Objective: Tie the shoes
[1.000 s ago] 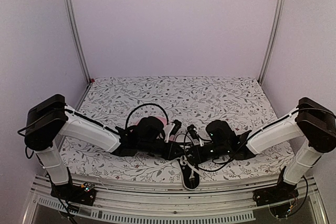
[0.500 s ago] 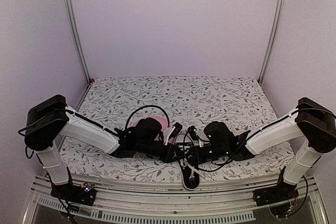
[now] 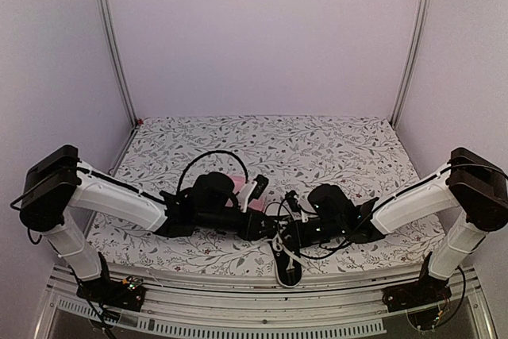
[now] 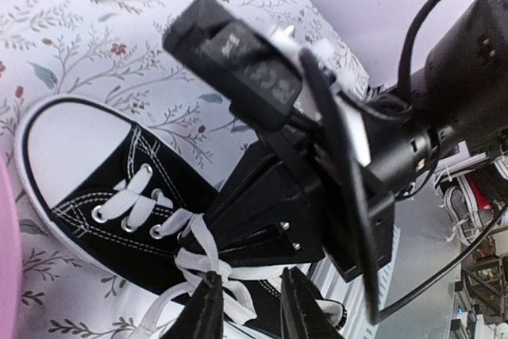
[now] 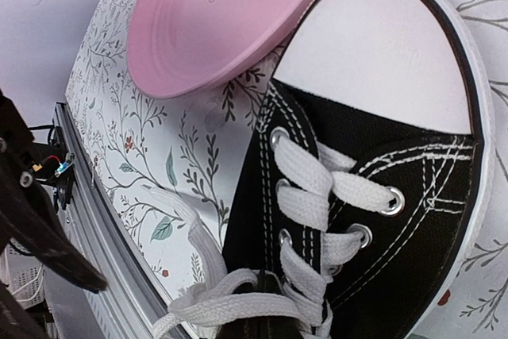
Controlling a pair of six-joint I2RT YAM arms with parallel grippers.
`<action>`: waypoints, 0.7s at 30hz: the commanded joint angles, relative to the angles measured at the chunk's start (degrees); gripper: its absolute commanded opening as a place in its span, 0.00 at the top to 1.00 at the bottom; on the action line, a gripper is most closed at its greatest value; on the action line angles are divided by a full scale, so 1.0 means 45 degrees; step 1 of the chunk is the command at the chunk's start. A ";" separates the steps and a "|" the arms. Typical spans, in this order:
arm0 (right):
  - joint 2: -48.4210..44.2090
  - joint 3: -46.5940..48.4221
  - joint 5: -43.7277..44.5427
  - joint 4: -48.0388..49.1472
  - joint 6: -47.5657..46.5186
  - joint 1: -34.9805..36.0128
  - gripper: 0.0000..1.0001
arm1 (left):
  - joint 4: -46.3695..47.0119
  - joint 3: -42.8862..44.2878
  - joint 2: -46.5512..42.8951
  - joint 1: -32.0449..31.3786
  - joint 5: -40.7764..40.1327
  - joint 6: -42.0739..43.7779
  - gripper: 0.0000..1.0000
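The black sneaker with white toe cap (image 5: 381,45) and white laces (image 5: 317,188) lies near the table's front edge (image 3: 287,269), heel toward me. It also shows in the left wrist view (image 4: 119,188). My left gripper (image 4: 254,311) is open, its fingers (image 4: 208,307) on either side of a loose lace strand by the knot. My right gripper (image 3: 289,236) reaches in from the right, its black fingers (image 4: 238,220) pressed together at the lace crossing. In the right wrist view a lace loop (image 5: 238,303) runs into its hidden tips.
A pink plate (image 5: 214,13) sits just beyond the shoe's toe, half hidden under my left wrist in the top view (image 3: 238,182). The metal rail at the table's front edge (image 3: 262,307) is right behind the heel. Floral cloth (image 3: 317,144) covers the table.
My left arm has swung left and higher, its wrist sliding slightly left over the plate. The right arm has barely moved. The shoe stays put.
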 commanded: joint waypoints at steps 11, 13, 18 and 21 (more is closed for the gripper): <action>-0.0083 -0.0272 0.0941 -0.0589 0.0192 -0.0104 0.98 | -0.1765 0.1093 0.0910 0.0422 -0.0463 -0.1054 0.76; -0.0100 -0.0298 0.0922 -0.0561 0.0183 -0.0087 0.98 | -0.1502 0.1222 0.1227 0.0428 -0.0079 -0.1082 0.77; -0.0140 -0.0328 0.0937 -0.0542 0.0115 -0.0097 0.98 | -0.0702 0.1181 0.1560 0.0412 0.0345 -0.1400 0.77; -0.0107 -0.0341 0.0913 -0.0540 0.0099 -0.0100 0.98 | -0.0534 0.1148 0.1699 0.0396 0.0517 -0.1482 0.77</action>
